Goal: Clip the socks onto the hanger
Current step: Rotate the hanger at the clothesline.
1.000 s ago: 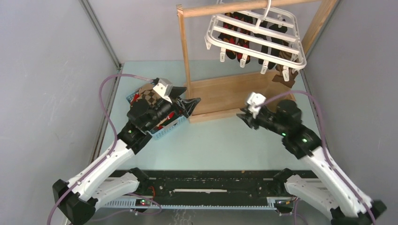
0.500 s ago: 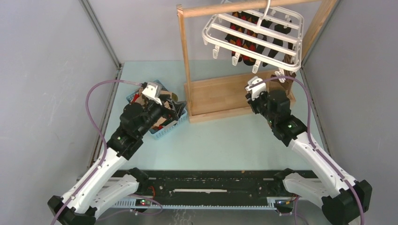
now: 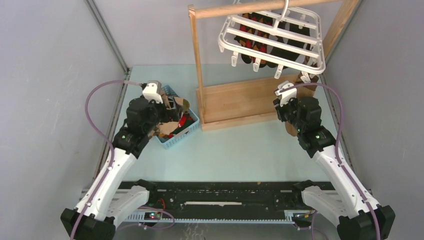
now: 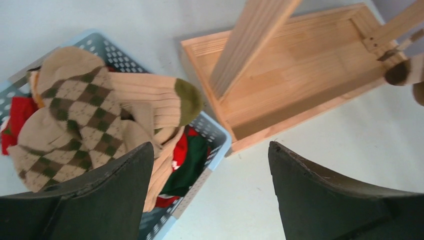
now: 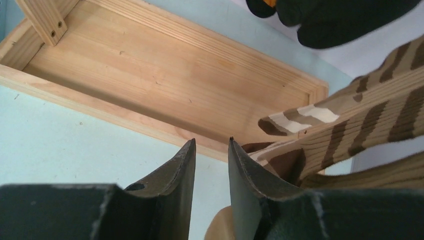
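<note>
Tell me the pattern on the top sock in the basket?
Tan sock with green-brown argyle diamonds, best in the left wrist view.

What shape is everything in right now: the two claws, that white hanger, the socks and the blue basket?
left gripper: open, empty, over the basket
right gripper: slightly open, empty, beside the striped sock
hanger: hooked on the wooden rail, tilted, socks clipped under it
striped sock: hanging from the hanger
basket: upright, piled with loose socks

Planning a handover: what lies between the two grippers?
The wooden stand's base, seen in the top view, lies between the left gripper and the right gripper.
</note>
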Tool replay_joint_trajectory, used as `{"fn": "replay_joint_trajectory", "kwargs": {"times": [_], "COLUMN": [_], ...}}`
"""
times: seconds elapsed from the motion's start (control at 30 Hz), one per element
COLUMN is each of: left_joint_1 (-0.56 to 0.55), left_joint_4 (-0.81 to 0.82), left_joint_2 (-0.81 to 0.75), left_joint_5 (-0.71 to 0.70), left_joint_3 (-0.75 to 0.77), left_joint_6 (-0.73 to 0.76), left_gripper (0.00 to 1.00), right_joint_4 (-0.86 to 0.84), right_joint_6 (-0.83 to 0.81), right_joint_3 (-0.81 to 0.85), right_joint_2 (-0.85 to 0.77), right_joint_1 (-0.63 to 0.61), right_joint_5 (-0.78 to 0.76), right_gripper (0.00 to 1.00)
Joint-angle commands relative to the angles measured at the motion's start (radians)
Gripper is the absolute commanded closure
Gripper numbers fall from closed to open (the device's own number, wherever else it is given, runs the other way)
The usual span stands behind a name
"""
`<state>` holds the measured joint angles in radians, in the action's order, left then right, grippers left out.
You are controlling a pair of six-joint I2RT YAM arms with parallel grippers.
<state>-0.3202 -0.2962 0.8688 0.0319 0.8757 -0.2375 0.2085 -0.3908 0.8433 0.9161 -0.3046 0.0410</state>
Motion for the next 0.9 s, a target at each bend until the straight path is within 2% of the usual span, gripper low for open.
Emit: {"fn": "replay_joint_trajectory", "kwargs": {"times": [0.0,0.27,0.33,0.67,0.87], "left_joint_1": [0.067,0.127,0.142,0.184,0.183], "left_joint_4": [-0.082,-0.195,-0.212,-0.262,-0.284], "left_joint_2": [0.035,0.192,0.236,0.389,0.481], "left_joint_5": [0.024,-0.066,-0.082,-0.165,-0.218], "left_joint_3": [0.094,0.184,0.216,0.266,0.287], "left_joint_6": [-0.016,0.042,0.035,-0.113,-0.248], "left_gripper": [0.12,0.13,0.16,0.4,0.38], "right_joint_4": [0.0,0.012,0.022,0.064,0.07], "right_joint_6": [0.026,-0.01,-0.013,-0.017,-0.007], "right_joint_3": [-0.003,-0.003,0.001,0.046,0.059], "right_joint_2": [-0.008,0.015,0.026,0.087,0.09], "right_joint_1": [0.054,0.122,0.136,0.199,0.2], "right_joint_5": [0.066,0.122,0.13,0.206,0.236], "right_gripper": [0.62,0.61,0.61,0.6,0.61]}}
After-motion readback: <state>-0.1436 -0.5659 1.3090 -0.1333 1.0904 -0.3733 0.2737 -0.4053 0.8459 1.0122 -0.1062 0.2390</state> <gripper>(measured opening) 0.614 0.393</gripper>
